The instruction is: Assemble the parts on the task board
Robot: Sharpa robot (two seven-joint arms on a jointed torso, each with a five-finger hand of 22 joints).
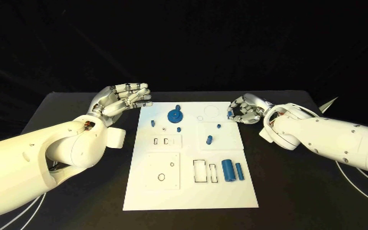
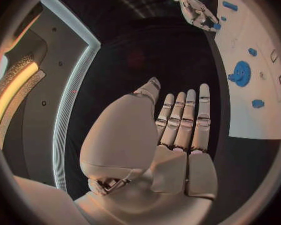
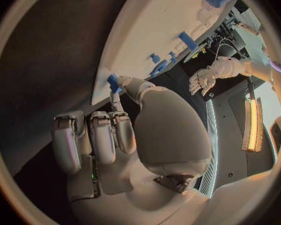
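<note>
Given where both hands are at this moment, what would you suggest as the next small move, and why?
Probably lift the right hand slightly, carrying the small blue part clear of the task board. The right wrist view shows thumb and a finger pinching that part at the board's edge, so it seems gripped. The left hand holds nothing beside the board.

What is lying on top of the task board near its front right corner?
On the task board, near its front right, two blue cylindrical parts lie side by side: a thicker one and a thinner one. Beside them are outlined rectangular slots. Those slots hold nothing.
</note>
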